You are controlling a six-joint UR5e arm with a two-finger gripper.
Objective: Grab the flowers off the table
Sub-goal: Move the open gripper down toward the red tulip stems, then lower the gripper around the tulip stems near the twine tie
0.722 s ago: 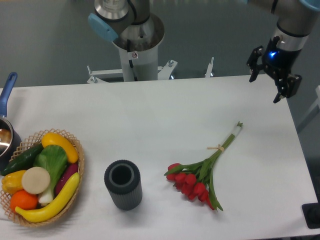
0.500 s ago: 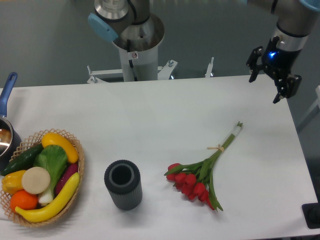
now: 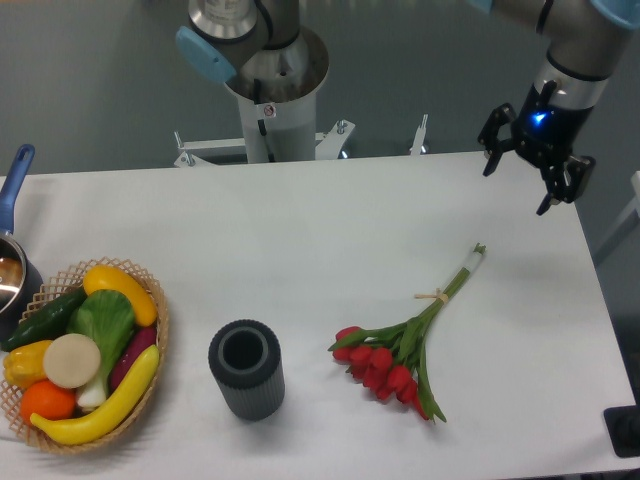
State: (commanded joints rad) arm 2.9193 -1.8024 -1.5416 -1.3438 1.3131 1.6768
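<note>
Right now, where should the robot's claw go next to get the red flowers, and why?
Probably toward the front and down, to hang over the stems near the beige band. The gripper is open and empty, up by the far right edge of the table, while the flowers lie flat nearer the front, untouched. The tied stems look like the narrowest place to pinch.

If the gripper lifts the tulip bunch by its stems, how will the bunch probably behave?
The flowers probably weigh little: thin stems, small red heads. The beige band should keep the stems together, but the heads fan out below it and may droop or swing. The stems look narrow, so the open gripper might let some slip.
</note>
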